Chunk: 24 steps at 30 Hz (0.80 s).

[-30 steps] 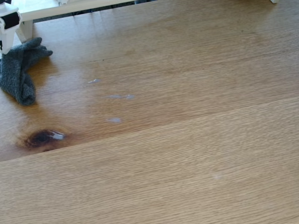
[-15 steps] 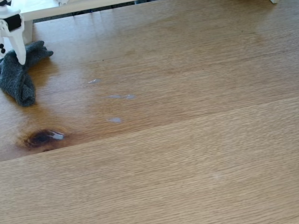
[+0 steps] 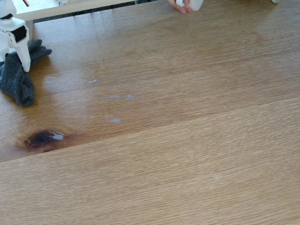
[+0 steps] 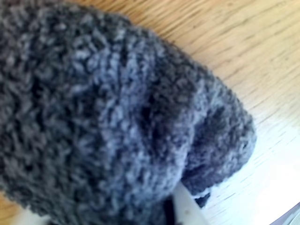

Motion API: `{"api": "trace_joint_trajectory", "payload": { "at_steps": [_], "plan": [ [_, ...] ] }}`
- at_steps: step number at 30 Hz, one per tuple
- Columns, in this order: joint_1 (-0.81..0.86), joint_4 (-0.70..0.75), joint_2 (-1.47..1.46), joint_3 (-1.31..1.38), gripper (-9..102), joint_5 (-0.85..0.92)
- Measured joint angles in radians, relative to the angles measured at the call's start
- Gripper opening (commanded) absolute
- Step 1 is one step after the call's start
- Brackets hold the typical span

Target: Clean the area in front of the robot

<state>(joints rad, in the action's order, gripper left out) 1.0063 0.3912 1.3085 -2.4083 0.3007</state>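
The wood-grain tabletop (image 3: 187, 140) carries an amber patch, a dark knot (image 3: 42, 138) and small pale smears (image 3: 122, 97) left of centre. A dark grey woolly cloth (image 3: 16, 82) lies at the far left in the fixed view. My white gripper (image 3: 16, 63) stands down on the cloth's upper part. Its pointed finger (image 3: 26, 63) presses into the wool, and the jaws look apart with cloth between them. In the wrist view the cloth (image 4: 108, 117) is very close, and one white finger (image 4: 187, 211) shows beneath it.
A white bench-like frame (image 3: 70, 7) runs along the back left edge. A person's hand (image 3: 183, 7) holding a white object shows at the top edge. Bare wood spreads to the right and front.
My gripper has come down and slightly right onto the cloth, which has shifted a little. A hand has appeared at the top edge.
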Motion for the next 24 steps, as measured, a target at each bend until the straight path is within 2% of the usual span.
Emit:
{"api": "trace_joint_trajectory", "payload": {
  "at_steps": [6,11,17,24],
  "plan": [
    [-0.035,0.043,0.037,0.002,0,0.002],
    [-0.120,0.212,0.178,0.000,0,-0.058],
    [-0.351,0.453,0.485,-0.002,0,-0.164],
    [-0.719,0.696,0.842,-0.002,0,-0.273]
  ]
}}
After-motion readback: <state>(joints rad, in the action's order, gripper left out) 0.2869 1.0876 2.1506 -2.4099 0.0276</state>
